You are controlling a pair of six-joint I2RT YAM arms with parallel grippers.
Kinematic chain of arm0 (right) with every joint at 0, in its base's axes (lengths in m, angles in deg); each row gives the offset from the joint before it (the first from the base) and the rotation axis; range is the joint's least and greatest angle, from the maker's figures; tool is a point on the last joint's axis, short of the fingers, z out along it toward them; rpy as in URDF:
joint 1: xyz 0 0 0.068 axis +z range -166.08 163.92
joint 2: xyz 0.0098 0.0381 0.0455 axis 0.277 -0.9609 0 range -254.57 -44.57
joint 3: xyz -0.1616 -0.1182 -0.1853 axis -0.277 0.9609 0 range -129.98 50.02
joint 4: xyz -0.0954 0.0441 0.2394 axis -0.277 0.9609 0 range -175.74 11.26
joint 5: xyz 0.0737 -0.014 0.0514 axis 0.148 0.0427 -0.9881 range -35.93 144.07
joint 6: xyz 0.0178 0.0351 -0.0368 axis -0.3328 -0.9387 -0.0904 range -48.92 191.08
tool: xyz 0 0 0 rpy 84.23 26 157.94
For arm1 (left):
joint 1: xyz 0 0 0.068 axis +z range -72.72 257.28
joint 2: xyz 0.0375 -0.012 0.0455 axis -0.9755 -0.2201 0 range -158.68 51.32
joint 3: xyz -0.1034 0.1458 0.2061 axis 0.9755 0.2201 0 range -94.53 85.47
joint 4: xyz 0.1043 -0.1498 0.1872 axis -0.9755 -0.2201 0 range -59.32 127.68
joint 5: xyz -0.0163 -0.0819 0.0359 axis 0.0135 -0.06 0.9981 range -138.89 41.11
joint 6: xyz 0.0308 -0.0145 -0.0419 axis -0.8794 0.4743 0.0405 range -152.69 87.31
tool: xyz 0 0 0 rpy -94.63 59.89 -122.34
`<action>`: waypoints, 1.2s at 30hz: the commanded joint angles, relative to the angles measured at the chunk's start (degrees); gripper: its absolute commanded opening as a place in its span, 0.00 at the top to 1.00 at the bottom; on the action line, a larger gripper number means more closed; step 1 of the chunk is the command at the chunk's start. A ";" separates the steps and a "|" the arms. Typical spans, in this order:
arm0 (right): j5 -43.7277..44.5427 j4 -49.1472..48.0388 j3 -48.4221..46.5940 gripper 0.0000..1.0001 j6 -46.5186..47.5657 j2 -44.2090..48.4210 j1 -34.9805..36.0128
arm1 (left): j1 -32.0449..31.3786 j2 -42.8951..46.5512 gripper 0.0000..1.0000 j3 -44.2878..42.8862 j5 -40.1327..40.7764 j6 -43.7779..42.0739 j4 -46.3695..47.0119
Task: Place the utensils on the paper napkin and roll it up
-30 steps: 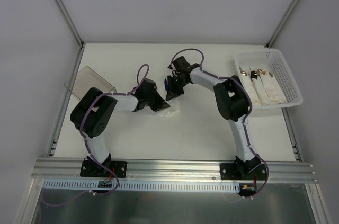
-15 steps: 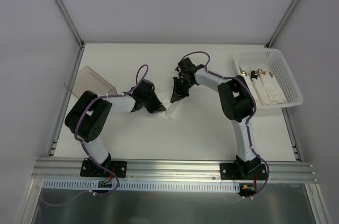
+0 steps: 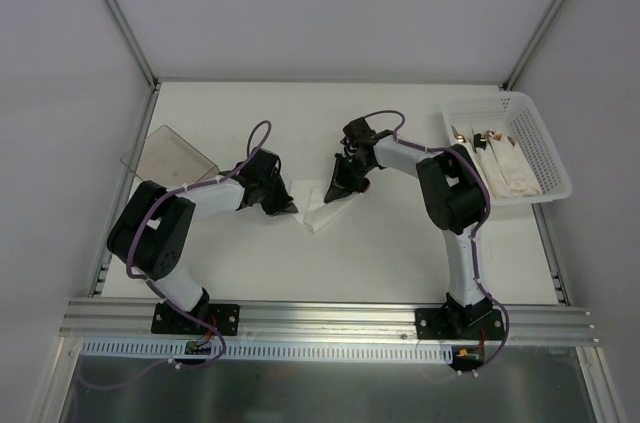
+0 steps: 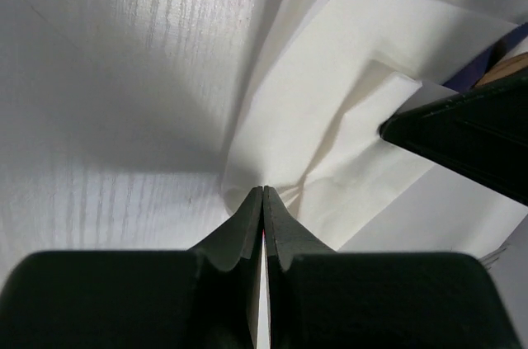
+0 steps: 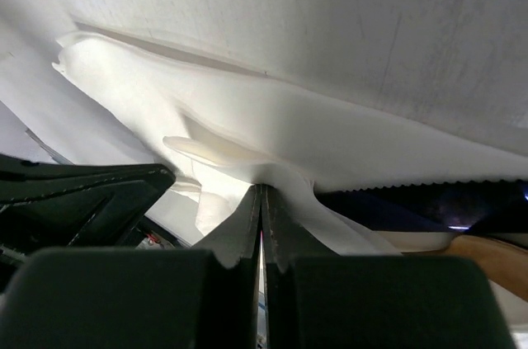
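White paper napkin [image 3: 320, 213] lies crumpled and partly folded near the middle of the table [image 3: 400, 253], and both tools meet at it. On the napkin's left, the left gripper [image 4: 263, 194] has its two fingers pressed together with no gap. Their tips pinch the napkin's edge, and creases fan out from that point. On the napkin's right, the right gripper [image 5: 261, 192] is likewise closed tight, with a fold of the paper bunched between and over its tips.

The overhead view shows the two grippers facing each other across the napkin. A clear smoky container [image 3: 165, 153] sits well to the napkin's left. A white perforated basket [image 3: 548, 155] well to its right holds several rolled white bundles [image 3: 495, 171] with brown ends showing. Neither wrist camera takes those in.

The left wrist view shows the sheet's layered folds and a raised corner, with the other gripper's black tip touching the paper. The right wrist view looks under the lifted paper, where a tan-brown wooden utensil [image 5: 487, 260] lies on the napkin's right side, partly covered. The paper's edge there is finely scalloped. Which kind of utensil it is cannot be told.
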 commanded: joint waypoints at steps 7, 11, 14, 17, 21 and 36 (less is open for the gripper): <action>5.53 3.34 6.88 1.00 -6.24 -0.99 0.46 | -1.73 7.62 1.00 -3.28 0.57 -4.44 -4.57; 6.15 3.17 8.46 1.00 -8.96 -0.55 0.29 | -4.72 3.32 0.99 -5.66 -0.40 -2.95 -4.48; 6.23 3.17 9.08 1.00 -10.55 -0.73 0.29 | -6.83 -1.77 0.99 -7.68 -0.14 -1.72 -4.40; 6.32 3.25 9.34 1.00 -11.17 -0.99 0.11 | -7.80 -4.41 1.00 -9.09 -0.49 0.04 -4.40; 5.18 2.81 8.81 1.00 -11.17 -1.08 0.02 | -8.15 -8.45 1.00 -9.88 -0.84 1.45 -4.22; 4.03 10.80 -6.74 0.91 14.57 0.86 -1.82 | -3.06 -11.46 1.00 -3.82 -2.25 -2.94 -5.71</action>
